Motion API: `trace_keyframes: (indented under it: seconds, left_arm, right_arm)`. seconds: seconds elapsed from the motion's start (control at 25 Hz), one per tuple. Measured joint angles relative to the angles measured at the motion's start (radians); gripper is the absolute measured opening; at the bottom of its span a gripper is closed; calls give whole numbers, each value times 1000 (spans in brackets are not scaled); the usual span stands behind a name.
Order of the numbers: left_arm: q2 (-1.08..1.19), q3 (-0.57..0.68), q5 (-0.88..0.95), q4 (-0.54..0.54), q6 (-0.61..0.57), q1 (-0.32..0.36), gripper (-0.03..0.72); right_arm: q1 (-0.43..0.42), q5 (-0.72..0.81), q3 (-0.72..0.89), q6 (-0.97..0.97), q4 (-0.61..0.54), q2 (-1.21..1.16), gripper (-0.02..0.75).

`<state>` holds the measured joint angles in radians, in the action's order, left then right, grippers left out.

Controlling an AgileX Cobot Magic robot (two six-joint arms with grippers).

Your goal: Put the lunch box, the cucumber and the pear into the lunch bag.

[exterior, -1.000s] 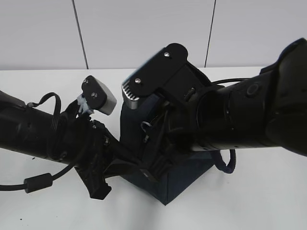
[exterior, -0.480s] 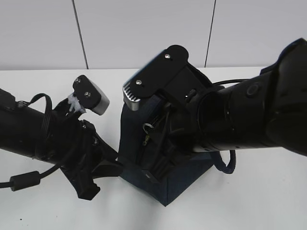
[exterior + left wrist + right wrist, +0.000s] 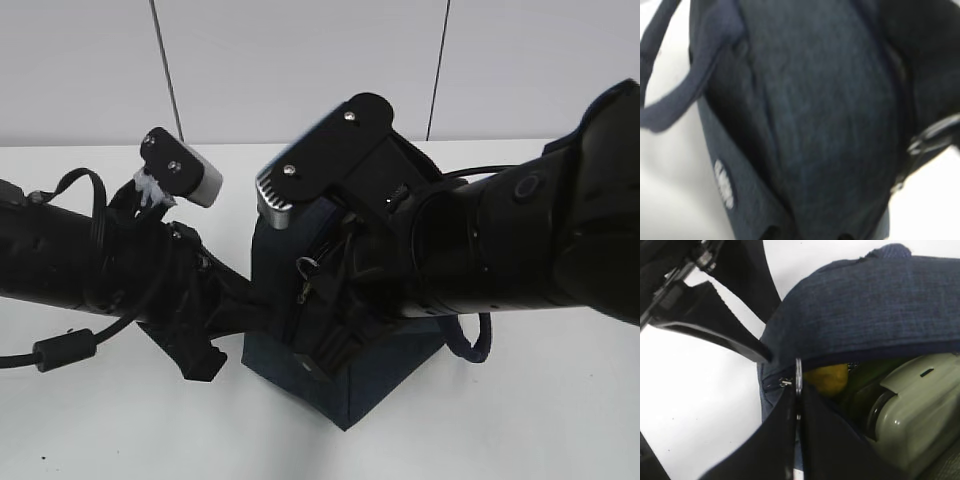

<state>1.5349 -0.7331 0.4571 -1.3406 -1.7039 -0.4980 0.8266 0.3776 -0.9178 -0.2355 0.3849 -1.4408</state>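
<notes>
My two arms crowd the lunch bag [image 3: 385, 375], which stands upright on the white counter [image 3: 540, 420]. Inside, my right wrist view shows the lunch box [image 3: 912, 407] lying beside the pear [image 3: 827, 379], with a green sliver next to it, probably the cucumber [image 3: 865, 375]; its long axis is hidden. My right end effector [image 3: 797, 412] is pinched together on the zip's ring pull [image 3: 798, 376]. My left end effector [image 3: 258, 312] presses against the bag's side, and it is partly open. The fabric looks soft and likely to sag, so the ring and the stiffer seam seem the surest holds.
</notes>
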Motion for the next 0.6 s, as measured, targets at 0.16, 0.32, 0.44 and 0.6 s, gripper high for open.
trace_keyframes:
  seconds: [0.16,0.32,0.44,0.6]
  left_arm:
    - [13,0,45,-106,-110,0,185]
    - [20,0,59,-104,-122,0,15]
    - [20,-1,65,-103,-122,0,-2]
    - [20,-1,72,-96,-122,0,-6]
  right_arm:
    - [0,-2,0,0,-10,0,6]
    - [0,-2,-2,0,-15,3,6]
    - [0,11,-26,0,-17,10,6]
    - [0,75,-79,0,-19,21,6]
